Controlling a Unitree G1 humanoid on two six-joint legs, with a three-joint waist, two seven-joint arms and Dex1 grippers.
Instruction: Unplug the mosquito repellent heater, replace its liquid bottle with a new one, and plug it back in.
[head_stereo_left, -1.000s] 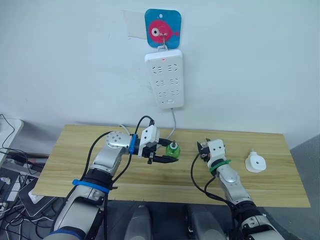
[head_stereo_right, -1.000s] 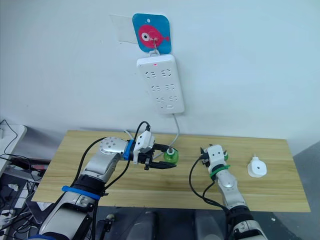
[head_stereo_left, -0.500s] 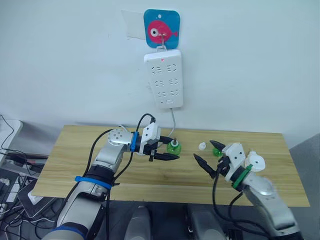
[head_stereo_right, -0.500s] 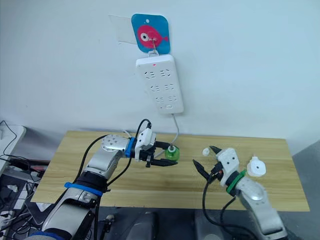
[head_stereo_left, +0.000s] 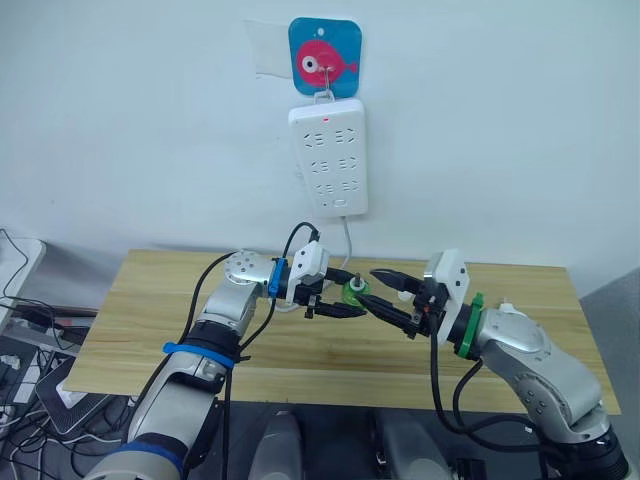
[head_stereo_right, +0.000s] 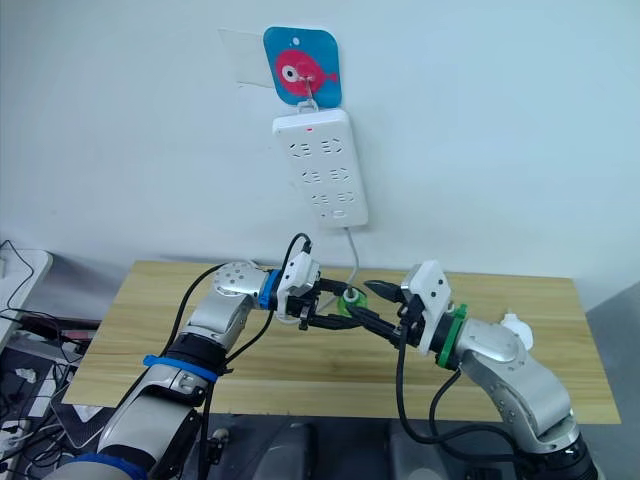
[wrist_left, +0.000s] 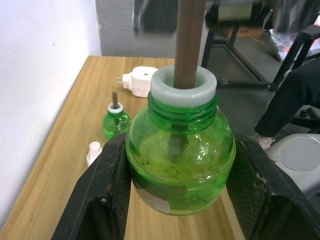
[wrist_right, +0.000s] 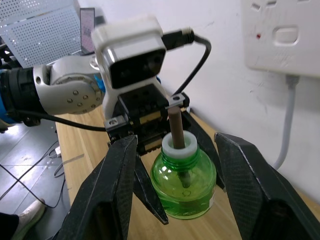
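Note:
My left gripper (head_stereo_left: 345, 294) is shut on a green liquid bottle (head_stereo_left: 353, 291) with a white neck and brown wick, holding it upright over the wooden table (head_stereo_left: 150, 320). The black pads press the bottle (wrist_left: 180, 155) on both sides. My right gripper (head_stereo_left: 370, 286) is open, its fingers reaching from the right to either side of the same bottle (wrist_right: 186, 187) without touching it. The mosquito repellent heater (wrist_left: 141, 80), white with plug prongs, lies unplugged on the table farther right, and it peeks out behind my right arm (head_stereo_right: 516, 327). A second green bottle (wrist_left: 116, 123) stands near it.
A white power strip (head_stereo_left: 328, 158) hangs on the wall from a blue fish hook (head_stereo_left: 324, 58), its cable running down onto the table. A small white cap (wrist_left: 93, 151) lies beside the second bottle. Cables and boxes sit on the floor at far left.
My right arm swung left from the table's right side, bringing its open fingers up to the bottle. The left gripper moved the bottle slightly right.

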